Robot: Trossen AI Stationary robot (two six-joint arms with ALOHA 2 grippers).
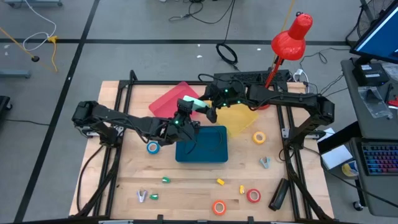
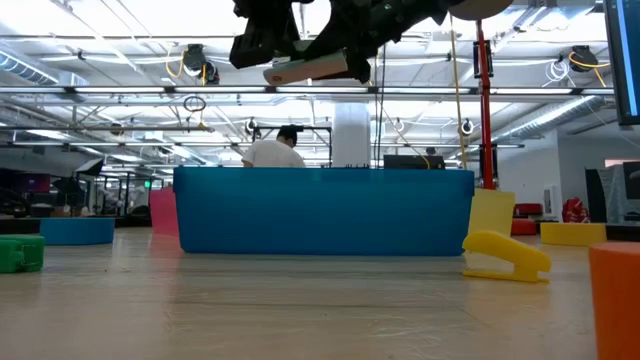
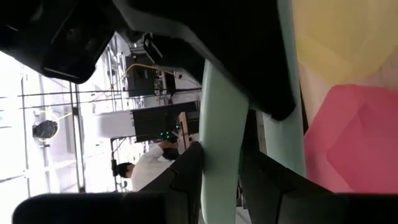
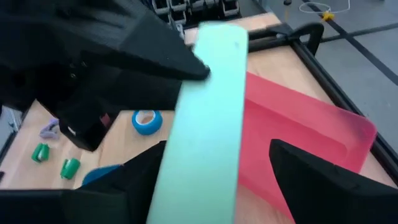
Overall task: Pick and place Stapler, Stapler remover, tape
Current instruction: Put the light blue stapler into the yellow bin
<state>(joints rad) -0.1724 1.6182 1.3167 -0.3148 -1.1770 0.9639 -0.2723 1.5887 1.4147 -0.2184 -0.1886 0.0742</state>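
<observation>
A mint-green stapler [image 1: 196, 104] hangs in the air over the right edge of the red tray [image 1: 169, 101]. My left gripper [image 1: 186, 116] is shut on it. My right gripper [image 1: 211, 112] is open, its fingers standing on either side of the stapler's other end [image 4: 205, 118]. The tape rolls lie flat on the table: blue [image 1: 153, 147], yellow [image 1: 259, 137], red [image 1: 253, 196] and orange [image 1: 219, 207]. Two staple removers [image 1: 265, 162] [image 1: 142, 196] and a black stapler [image 1: 279, 194] also lie on the wood. My left gripper pinches the mint stapler between its two fingers [image 3: 186, 177], on its long body [image 3: 219, 143], which runs out past the fingertips. The stapler is lifted clear of the table and lies nearly level [image 2: 310, 68]. My right gripper: whether a finger [image 4: 146, 180] touches the stapler, I cannot tell.
A yellow tray [image 1: 241, 116] sits right of the red one. Small green bits [image 1: 166, 180] and yellow bits [image 1: 220, 182] dot the near part of the table. A red lamp [image 1: 292, 37] stands at the far right corner. A person shows in the room beyond [image 2: 272, 150].
</observation>
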